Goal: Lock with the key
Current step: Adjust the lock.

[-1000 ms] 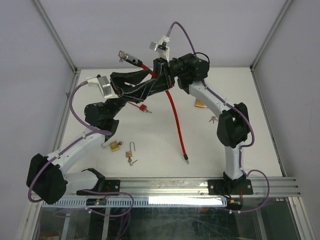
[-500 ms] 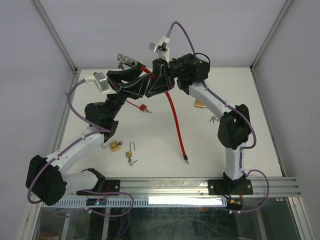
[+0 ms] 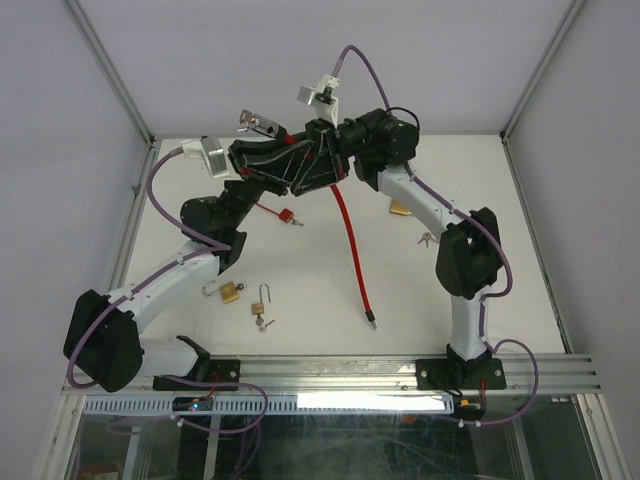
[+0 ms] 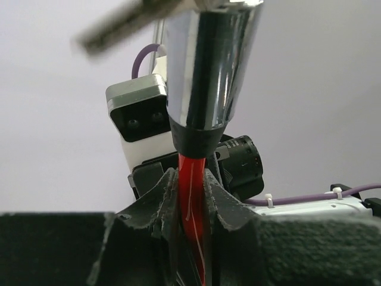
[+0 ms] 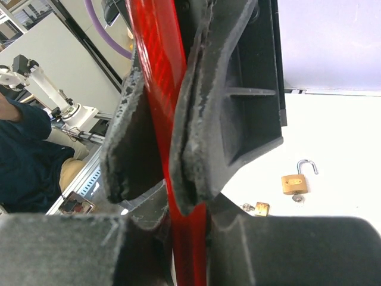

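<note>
1. Left gripper (image 4: 190,177): fingers pressed together on the red cable (image 4: 194,214), just below the chrome lock barrel (image 4: 208,65).
2. Right gripper (image 5: 166,89): also pinching the red cable, farther from the lock barrel and close beside the left one.
3. Key (image 4: 119,24): blurred, sticking out near the top of the lock barrel. Whether it is fully seated cannot be told.
4. Free end (image 3: 372,320) of the cable hangs in the air above the table (image 3: 480,180), well apart from the lock barrel.
5. Judgement: the lock barrel needs steadying before any turn, and a grip this close to it is sound. One hand must let go to reach the key, while the other holds firm against twist.
6. Pose: both arms are raised over the far half of the table, wrists meeting in mid-air. The left reaches up and rightward; the right folds back leftward.
</note>
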{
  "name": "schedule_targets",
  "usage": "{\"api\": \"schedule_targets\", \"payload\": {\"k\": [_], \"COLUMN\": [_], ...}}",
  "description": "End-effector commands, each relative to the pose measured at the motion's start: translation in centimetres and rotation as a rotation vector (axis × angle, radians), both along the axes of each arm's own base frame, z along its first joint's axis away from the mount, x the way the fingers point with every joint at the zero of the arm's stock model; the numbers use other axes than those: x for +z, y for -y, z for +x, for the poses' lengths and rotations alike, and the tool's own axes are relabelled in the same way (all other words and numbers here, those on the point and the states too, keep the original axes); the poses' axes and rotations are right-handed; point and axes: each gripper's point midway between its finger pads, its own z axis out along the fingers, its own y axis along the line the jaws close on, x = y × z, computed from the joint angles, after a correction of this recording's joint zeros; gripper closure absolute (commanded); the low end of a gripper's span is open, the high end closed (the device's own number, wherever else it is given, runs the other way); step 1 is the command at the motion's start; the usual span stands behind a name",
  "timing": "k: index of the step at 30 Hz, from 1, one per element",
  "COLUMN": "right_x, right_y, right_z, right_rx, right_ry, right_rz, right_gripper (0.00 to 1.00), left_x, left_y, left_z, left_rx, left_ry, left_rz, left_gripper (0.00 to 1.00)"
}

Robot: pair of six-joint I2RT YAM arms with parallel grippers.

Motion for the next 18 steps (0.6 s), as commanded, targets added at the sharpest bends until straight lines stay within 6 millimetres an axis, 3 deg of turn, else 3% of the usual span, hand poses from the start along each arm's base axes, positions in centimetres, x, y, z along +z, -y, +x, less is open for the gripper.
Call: {"api": "schedule_targets", "payload": {"k": [1, 7, 10, 12, 18], "right_x": [2.0, 2.0, 2.0, 2.0, 1.9], "right_y": [1.6, 1.7, 1.7, 1.8, 3.4], "right_z": [-2.6, -2.7, -2.9, -2.8, -1.0], "right_rx": [0.030, 0.030, 0.031, 0.027, -0.040], "right_ry": [0.122, 0.120, 0.121, 0.118, 0.167], "right_rz": [0.023, 0.023, 0.023, 0.022, 0.054], "right_gripper": [1.00, 1.00, 1.00, 0.99, 0.43], "left_x": [3.6, 3.6, 3.5, 3.5, 3.1], "left_y": [-1.0, -0.1, 0.3, 0.2, -0.9], "left_z": [-1.3, -1.2, -1.2, -1.3, -0.5], "left_rx": [-0.005, -0.040, -0.053, -0.050, 0.006], "left_ry": [0.113, 0.117, 0.124, 0.125, 0.089], "left_rz": [-0.065, -0.044, -0.022, -0.021, -0.005], "left_gripper": [0.84, 0.72, 0.95, 1.00, 1.00]}}
